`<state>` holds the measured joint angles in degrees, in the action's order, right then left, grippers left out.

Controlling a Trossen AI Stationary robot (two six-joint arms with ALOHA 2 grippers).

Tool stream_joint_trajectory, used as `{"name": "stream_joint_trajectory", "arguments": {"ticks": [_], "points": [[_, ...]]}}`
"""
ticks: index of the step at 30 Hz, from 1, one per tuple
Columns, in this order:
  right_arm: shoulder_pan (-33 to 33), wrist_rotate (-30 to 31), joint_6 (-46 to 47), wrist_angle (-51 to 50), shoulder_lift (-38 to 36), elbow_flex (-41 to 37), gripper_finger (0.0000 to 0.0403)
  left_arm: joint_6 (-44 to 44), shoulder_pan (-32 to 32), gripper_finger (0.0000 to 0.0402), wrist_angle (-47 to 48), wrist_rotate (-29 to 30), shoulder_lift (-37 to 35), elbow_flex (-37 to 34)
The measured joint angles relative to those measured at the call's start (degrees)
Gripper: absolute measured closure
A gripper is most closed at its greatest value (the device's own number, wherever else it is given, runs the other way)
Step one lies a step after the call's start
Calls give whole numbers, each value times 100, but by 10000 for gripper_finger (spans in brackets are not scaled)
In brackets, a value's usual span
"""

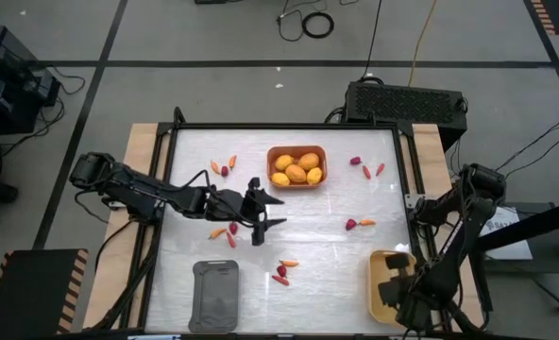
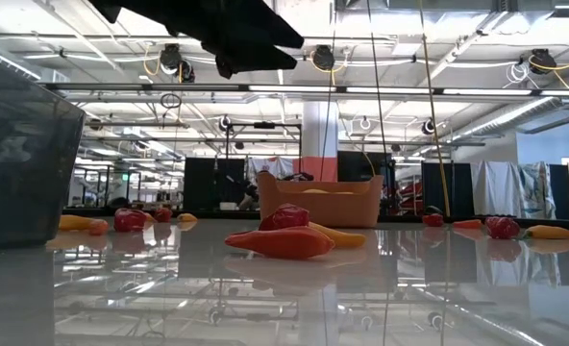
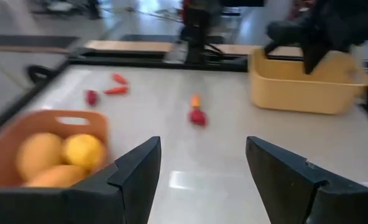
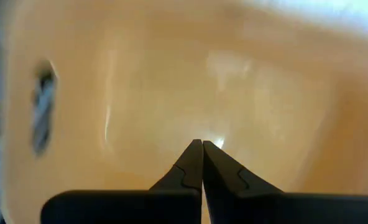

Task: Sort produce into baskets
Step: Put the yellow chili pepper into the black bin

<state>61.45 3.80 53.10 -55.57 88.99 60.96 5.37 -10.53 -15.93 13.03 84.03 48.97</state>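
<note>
The left gripper hovers spread and empty mid-table; carrots and berries lie just behind it, the orange basket of lemons near ahead. The right gripper, pressed together, points into the yellow basket; the grey basket lies apart.

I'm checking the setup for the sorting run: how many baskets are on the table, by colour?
Orange-brown basket: 1
Dark grey basket: 1
Pale yellow basket: 1
Total: 3
</note>
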Motion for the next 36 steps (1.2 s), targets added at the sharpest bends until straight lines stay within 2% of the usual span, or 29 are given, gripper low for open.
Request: {"name": "stream_joint_trajectory", "arguments": {"ticks": [6, 12, 18, 21, 25, 30, 33, 36], "points": [[-71, 1791, -159, 4, -2, 523, 403, 794, -5, 160, 353, -541, 0, 31], [-90, 2778, -331, 162, -84, 616, 403, 1174, -130, 160, 1748, -706, 40, 724], [-90, 3714, -998, 456, -719, 613, 403, 1190, -286, 160, 2313, -783, 762, 1467], [-118, 3833, -1472, 779, -1116, 562, 403, 1212, -317, 160, 2449, -1034, 1286, 1748], [-237, 3823, -1941, 1658, -1714, -105, 403, 1241, -312, 160, 2436, -1202, 1959, 2095], [-577, 3813, -1989, 3266, -2405, -1371, 403, 1381, -326, 160, 2593, -1455, 2717, 2582], [-823, 3818, -1717, 4121, -2641, -1850, 403, 1661, -381, 160, 2624, -1602, 3058, 2864], [-977, 3831, -1635, 4278, -2681, -2021, 403, 1829, -467, 160, 3061, -1615, 3307, 3207]]}}
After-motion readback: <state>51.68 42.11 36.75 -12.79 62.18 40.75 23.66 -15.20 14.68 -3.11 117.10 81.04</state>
